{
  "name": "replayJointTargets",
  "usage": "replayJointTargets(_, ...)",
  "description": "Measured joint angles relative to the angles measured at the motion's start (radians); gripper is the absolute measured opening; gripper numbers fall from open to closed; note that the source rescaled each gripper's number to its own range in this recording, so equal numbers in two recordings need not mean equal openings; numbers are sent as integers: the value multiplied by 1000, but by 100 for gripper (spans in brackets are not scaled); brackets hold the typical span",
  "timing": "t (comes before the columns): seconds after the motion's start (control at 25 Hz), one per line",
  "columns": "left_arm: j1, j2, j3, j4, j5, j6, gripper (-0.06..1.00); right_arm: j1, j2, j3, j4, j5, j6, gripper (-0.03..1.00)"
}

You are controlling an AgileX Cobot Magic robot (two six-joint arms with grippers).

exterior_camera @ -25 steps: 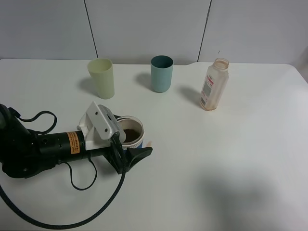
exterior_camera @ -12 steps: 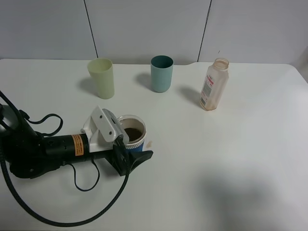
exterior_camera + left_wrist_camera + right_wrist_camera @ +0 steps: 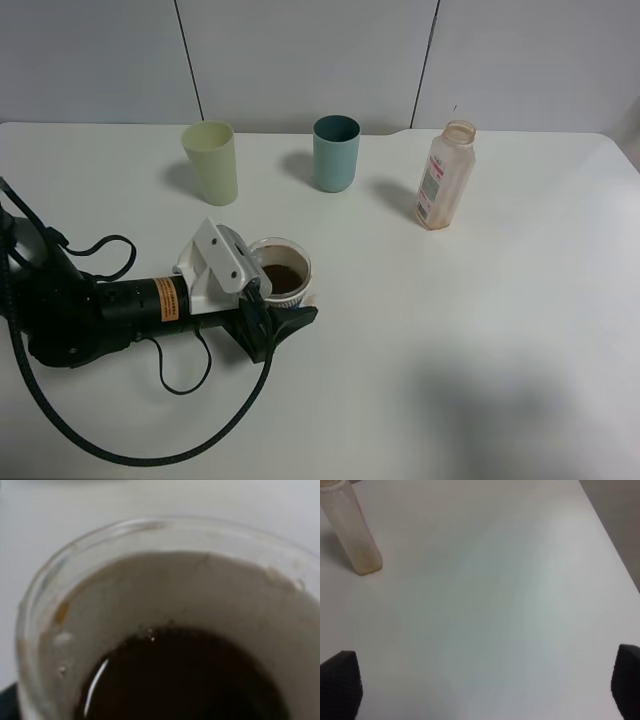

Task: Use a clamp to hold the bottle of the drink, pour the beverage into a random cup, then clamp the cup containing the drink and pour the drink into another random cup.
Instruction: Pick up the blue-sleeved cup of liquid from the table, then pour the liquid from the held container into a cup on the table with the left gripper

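A white paper cup [image 3: 283,272] holding dark brown drink stands at the front left of the table. My left gripper [image 3: 285,292] lies low on the table with its jaws around this cup; its near fingertip [image 3: 300,317] shows in front of the cup. The left wrist view is filled by the cup's rim [image 3: 45,605] and the dark drink [image 3: 185,680]. The nearly empty clear bottle [image 3: 445,176] stands uncapped at the back right and also shows in the right wrist view [image 3: 351,530]. My right gripper [image 3: 482,690] is open and empty over bare table.
A pale yellow-green cup [image 3: 212,162] and a teal cup [image 3: 335,152] stand upright at the back of the white table [image 3: 480,330]. The left arm's black cable [image 3: 170,440] loops over the table's front left. A grey panelled wall stands behind.
My left gripper has slid a little to the right, and the cup of drink has moved right with it. The bottle and the other two cups have not moved.
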Motion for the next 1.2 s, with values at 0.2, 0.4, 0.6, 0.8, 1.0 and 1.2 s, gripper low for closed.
replayJointTargets(0.2, 0, 2, -2, 4, -1, 0, 5, 0, 0, 0, 0, 0, 0, 100)
replayJointTargets(0.4, 0, 2, -2, 18, -1, -2, 5, 0, 0, 0, 0, 0, 0, 100)
replayJointTargets(0.6, 0, -11, -2, 3, 12, -69, 5, 0, 0, 0, 0, 0, 0, 100)
replayJointTargets(0.8, 0, -61, -2, -81, 16, -127, 5, 0, 0, 0, 0, 0, 0, 100)
replayJointTargets(1.0, 0, -117, 6, -184, 16, -135, 5, 0, 0, 0, 0, 0, 0, 100)
replayJointTargets(1.2, 0, -169, 66, -320, 16, -128, 5, 0, 0, 0, 0, 0, 0, 100)
